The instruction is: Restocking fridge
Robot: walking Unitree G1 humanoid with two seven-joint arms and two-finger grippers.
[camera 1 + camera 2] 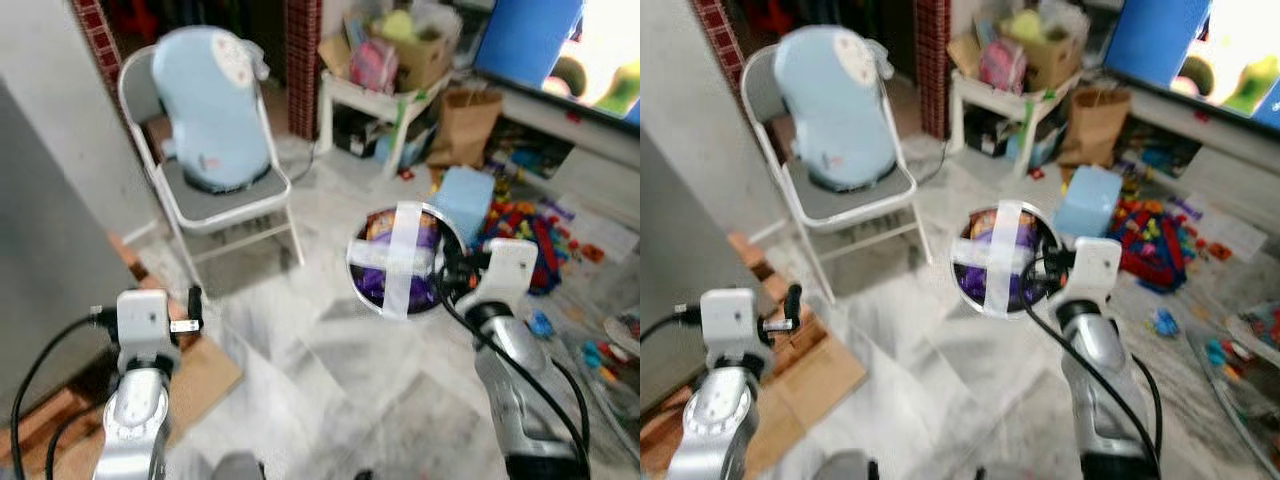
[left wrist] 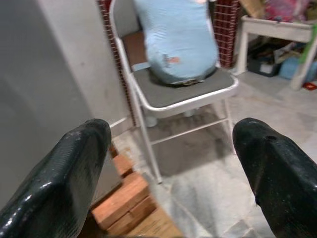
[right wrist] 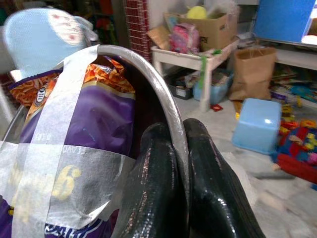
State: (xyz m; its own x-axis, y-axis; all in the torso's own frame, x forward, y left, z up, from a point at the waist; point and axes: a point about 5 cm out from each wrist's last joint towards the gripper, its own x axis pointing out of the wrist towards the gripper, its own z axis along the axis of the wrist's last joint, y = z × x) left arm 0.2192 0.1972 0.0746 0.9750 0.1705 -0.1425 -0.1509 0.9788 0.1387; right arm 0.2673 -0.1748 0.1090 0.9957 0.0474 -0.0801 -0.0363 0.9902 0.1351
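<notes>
My right gripper [image 1: 452, 277] is shut on the rim of a round metal bowl [image 1: 358, 272], held up over the floor. Purple and orange snack packets [image 1: 426, 232] lie in the bowl under a cross of white tape [image 1: 403, 258]. In the right wrist view the two black fingers [image 3: 157, 198] pinch the silver rim [image 3: 163, 94] beside the purple packet [image 3: 99, 119]. My left gripper [image 1: 193, 305] is open and holds nothing; it hangs low near a grey panel [image 1: 40, 230] on the left. Its fingertips [image 2: 74, 163] stand wide apart in the left wrist view.
A folding metal chair [image 1: 225, 205] carries a pale blue cushion [image 1: 210, 105] straight ahead. Brown wood boards [image 1: 190, 375] lie on the floor by the grey panel. A white side table [image 1: 385, 95] with clutter, a paper bag [image 1: 465, 125], a blue box [image 1: 465, 200] and scattered toy bricks [image 1: 530, 230] fill the right.
</notes>
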